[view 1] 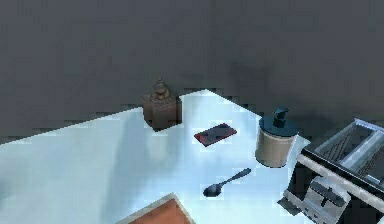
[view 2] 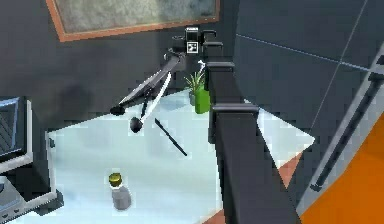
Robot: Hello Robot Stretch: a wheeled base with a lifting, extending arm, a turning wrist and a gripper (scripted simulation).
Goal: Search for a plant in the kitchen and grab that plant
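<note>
Just beside the arm stands the plant [view 2: 199, 92].

You have no words, numbers or signs to read here; the white squares [view 2: 190, 38] on the arm [view 2: 243, 150] carry only black marks.

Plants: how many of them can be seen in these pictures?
1. The plant in a green pot stands at the far side of the counter, just left of the arm, in the arm side view. The arm may hide others.
</note>
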